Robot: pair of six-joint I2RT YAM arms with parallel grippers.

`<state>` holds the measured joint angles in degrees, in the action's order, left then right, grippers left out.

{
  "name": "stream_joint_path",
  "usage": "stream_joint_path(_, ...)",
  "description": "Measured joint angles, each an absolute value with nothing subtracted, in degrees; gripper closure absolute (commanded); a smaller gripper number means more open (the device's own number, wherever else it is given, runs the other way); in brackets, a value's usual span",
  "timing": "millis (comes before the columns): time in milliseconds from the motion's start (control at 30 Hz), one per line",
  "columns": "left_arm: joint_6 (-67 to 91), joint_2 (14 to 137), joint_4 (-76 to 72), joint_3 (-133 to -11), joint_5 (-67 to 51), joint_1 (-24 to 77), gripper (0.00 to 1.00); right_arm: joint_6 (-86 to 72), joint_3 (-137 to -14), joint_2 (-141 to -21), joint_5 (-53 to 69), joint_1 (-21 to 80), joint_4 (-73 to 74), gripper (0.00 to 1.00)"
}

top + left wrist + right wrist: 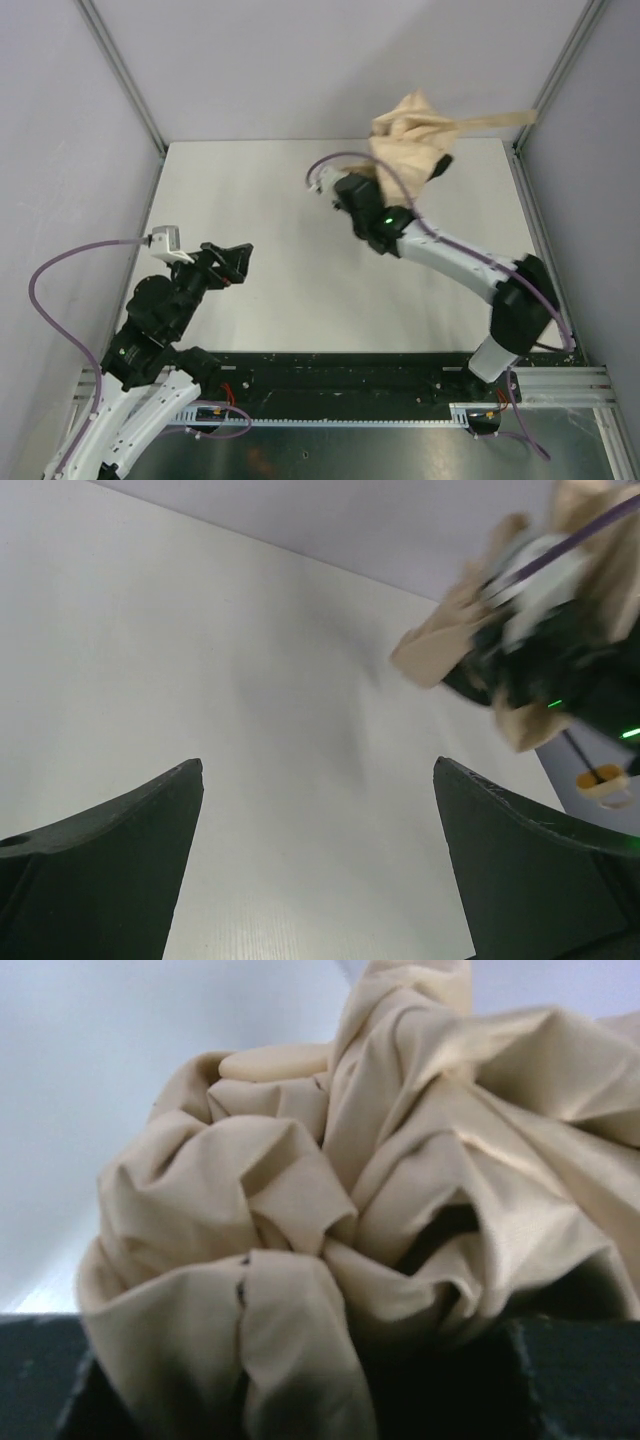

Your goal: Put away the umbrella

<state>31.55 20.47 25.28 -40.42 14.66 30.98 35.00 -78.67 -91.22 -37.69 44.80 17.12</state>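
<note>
Tan-beige crumpled compact umbrella (408, 135) up high, could slip.
Near: black two-finger left gripper (318, 780) hangs over the flat white table (260, 200), fingers wide apart, holding nothing. Farther back: black right gripper (368, 185) pinches just the bunched cloth, lifted by the far right corner. Cloth may slide out & drop b/c the stick seems not held.

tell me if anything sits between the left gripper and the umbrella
Nothing visible does. The left gripper is open over the table, and only that white surface lies between it and the umbrella, which is bunched in the right gripper near the far right corner.
</note>
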Motion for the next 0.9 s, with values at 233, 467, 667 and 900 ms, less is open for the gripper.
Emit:
stream_joint_path(233, 33.82, 15.84, 25.04, -36.73, 14.66, 30.98, 0.01, 33.56, -75.31, -108.20, -36.10, 55.29, 18.37, 1.00)
stream_joint_path(467, 40.49, 15.18, 25.91, -29.95, 13.30, 30.98, 0.01, 24.88, -73.01, -112.44, -23.18, 60.42, 23.81, 1.00)
stream_joint_path(667, 43.59, 14.52, 27.75, -27.97, 12.16, 30.98, 0.01, 19.40, -73.58, -111.68, -10.74, 58.61, 22.74, 1.00)
stream_joint_path(900, 49.21, 13.98, 28.08, -26.61, 9.89, 30.98, 0.01, 15.07, -73.36, -112.77, 3.73, 56.01, 16.43, 1.00)
